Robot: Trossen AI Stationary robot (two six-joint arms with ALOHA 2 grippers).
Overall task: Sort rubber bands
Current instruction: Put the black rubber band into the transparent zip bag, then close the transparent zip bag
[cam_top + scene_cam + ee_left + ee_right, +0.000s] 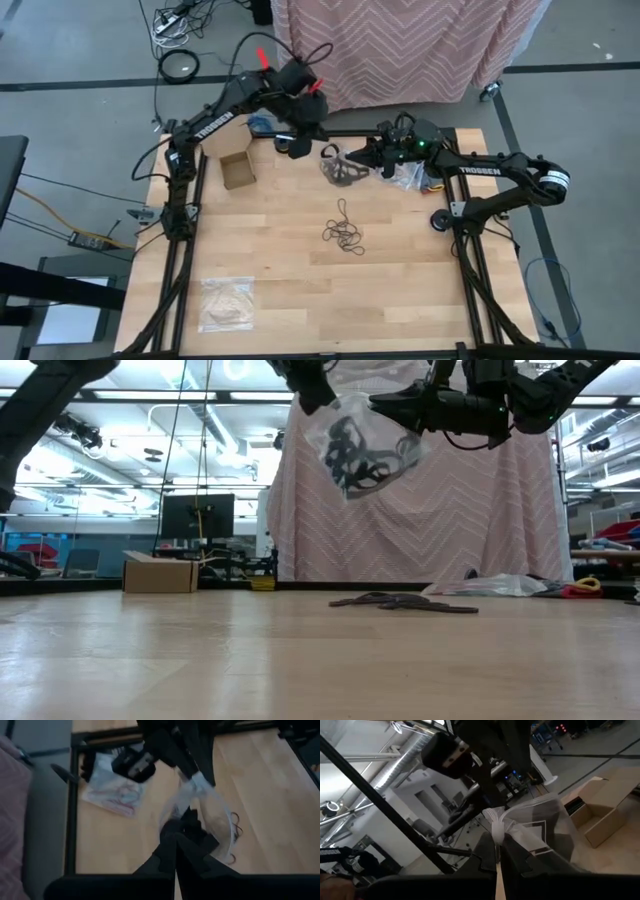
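right gripper clamped on a clear crinkly plastic bag (365, 445) of black rubber bands (355, 455), held aloft, likely to empty onto the wooden table (400, 270) pile.

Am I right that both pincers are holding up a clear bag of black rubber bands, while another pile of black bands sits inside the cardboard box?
Not quite. Only the right pincer holds the clear bag of black rubber bands in the air, and the other pile of black bands lies loose on the bare wooden table, well away from the cardboard box. The high view shows it.
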